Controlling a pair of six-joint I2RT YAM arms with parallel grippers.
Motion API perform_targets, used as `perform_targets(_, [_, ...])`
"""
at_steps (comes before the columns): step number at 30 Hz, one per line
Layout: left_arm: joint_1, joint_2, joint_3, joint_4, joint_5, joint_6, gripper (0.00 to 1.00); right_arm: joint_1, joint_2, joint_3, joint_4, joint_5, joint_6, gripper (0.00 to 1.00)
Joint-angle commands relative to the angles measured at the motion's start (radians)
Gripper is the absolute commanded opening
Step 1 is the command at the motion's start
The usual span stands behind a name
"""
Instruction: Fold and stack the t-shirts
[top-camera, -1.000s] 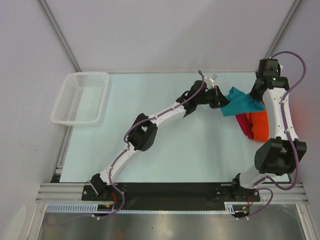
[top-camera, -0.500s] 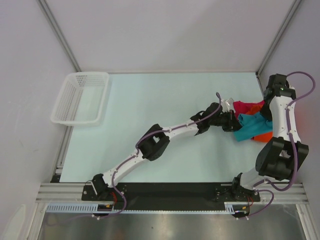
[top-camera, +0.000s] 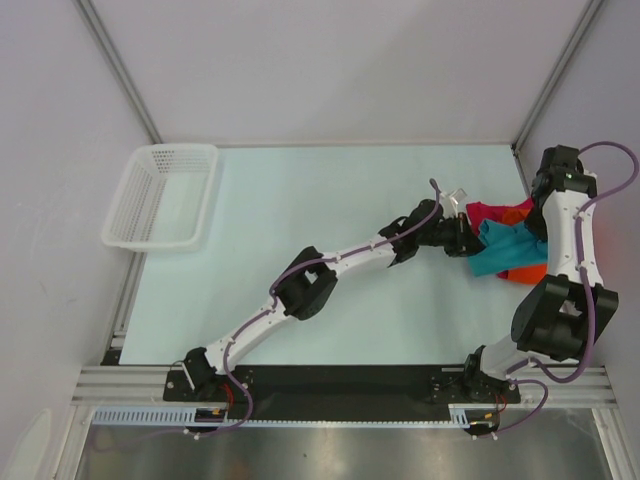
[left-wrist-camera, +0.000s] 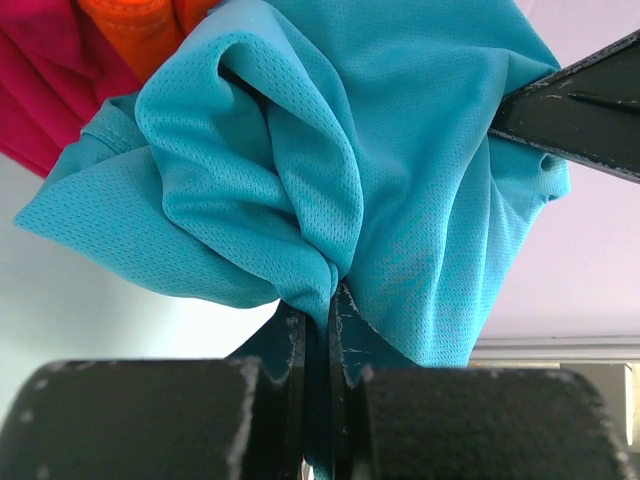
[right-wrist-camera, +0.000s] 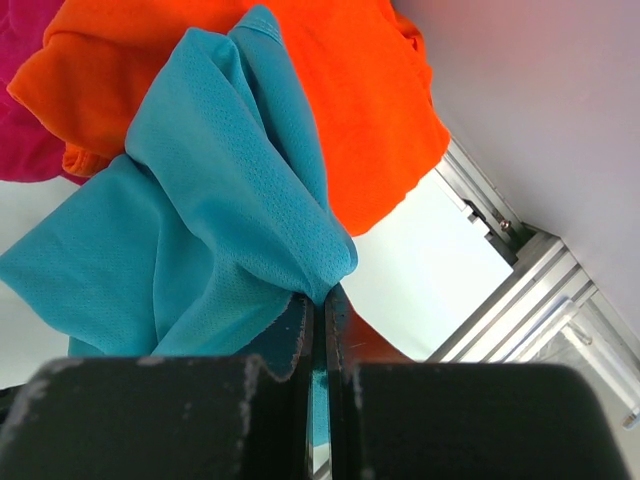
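A: Left gripper (left-wrist-camera: 318, 312) state?
B: We see it pinched on the teal t-shirt (left-wrist-camera: 400, 150). Right gripper (right-wrist-camera: 318, 300) likewise (jaws nearly touching). Shirt bunched between them, over the orange t-shirt (right-wrist-camera: 340, 90), right edge of the surface (top-camera: 300, 200).

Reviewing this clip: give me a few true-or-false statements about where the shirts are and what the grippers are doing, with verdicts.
1. The left gripper and the right gripper are both shut on the teal shirt. True.
2. The teal shirt lies folded flat. False: it is bunched up, held between the two grippers.
3. The orange shirt lies at the left side of the table. False: it lies at the right side, partly under the teal shirt.
4. The magenta shirt lies right beside the orange shirt. True.
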Motion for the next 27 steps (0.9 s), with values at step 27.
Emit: perform_targets(27, [0.031, 0.030, 0.075, -0.061, 0.105, 0.236, 0.00, -0.015, -0.018, 0.003, 0.242, 0.334, -0.059, 0.00])
